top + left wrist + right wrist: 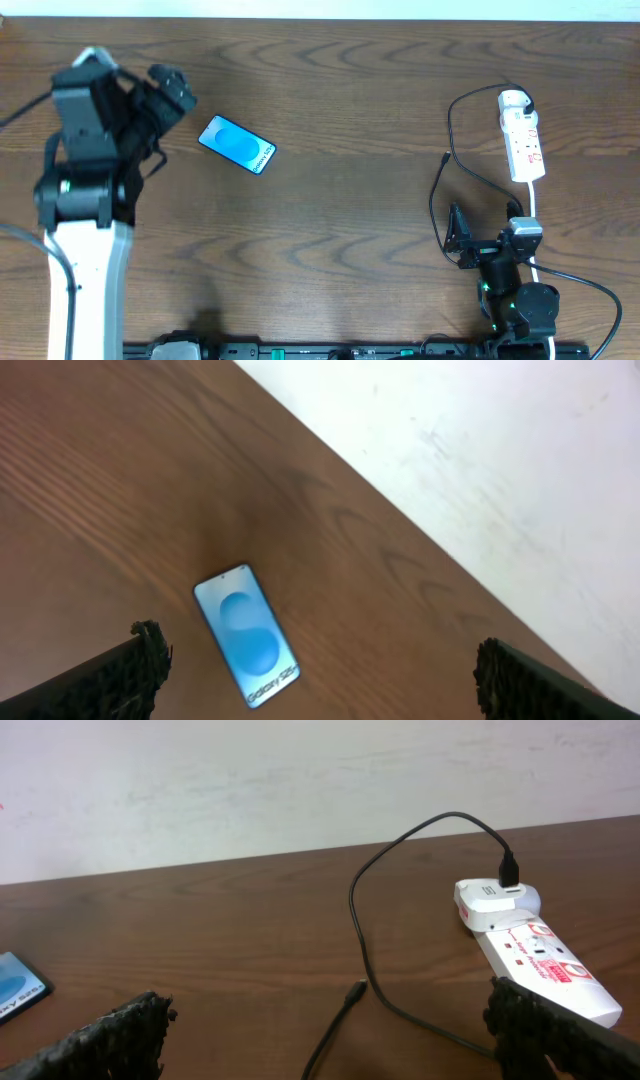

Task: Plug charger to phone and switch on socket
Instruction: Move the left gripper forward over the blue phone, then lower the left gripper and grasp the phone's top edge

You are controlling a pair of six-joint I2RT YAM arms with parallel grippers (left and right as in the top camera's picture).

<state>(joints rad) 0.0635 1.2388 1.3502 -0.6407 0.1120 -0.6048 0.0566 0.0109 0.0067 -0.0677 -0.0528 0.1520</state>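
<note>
Right fingers [110,1035] spread, empty, near the socket [535,960]. The charger [355,990] has its tip loose on the tabletop [350,230], beside the socket and not touching it. Left fingers [125,670] spread, empty, well apart from the socket. Phone [247,650] flat, screen up, also far from the socket, unplugged. Step looks like reaching for the phone with the left hand. Later, pinch close behind the plug, square on, so it doesn't twist on the way to the port.
</note>
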